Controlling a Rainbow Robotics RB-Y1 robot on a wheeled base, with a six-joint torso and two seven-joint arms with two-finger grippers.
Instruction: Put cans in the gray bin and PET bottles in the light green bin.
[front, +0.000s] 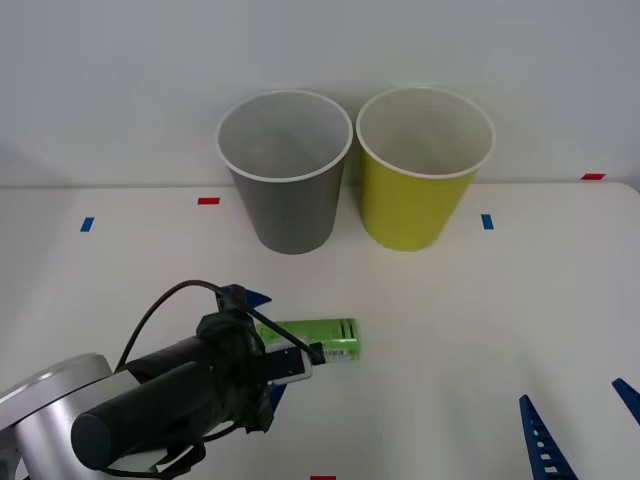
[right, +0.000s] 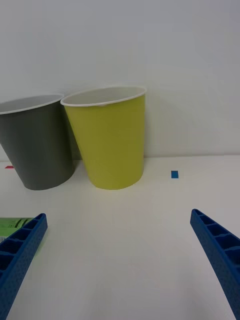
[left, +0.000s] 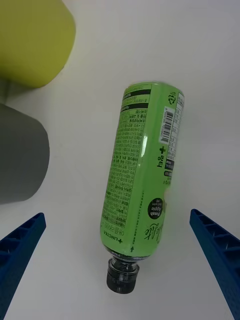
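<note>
White table (front: 480, 330) carrying small tape markers: blue squares (front: 87, 224) and (front: 487, 221), red strips (front: 208, 201) and (front: 593, 176), all well beyond the open jaws. Plain white wall (front: 120, 80) behind.

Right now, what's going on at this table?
The left gripper, fingers open, hovers over a green-labelled PET bottle lying on its side on the white table. It has not been gripped yet. The gray bin and light green bin stand upright behind. The right gripper waits open at the right.
</note>
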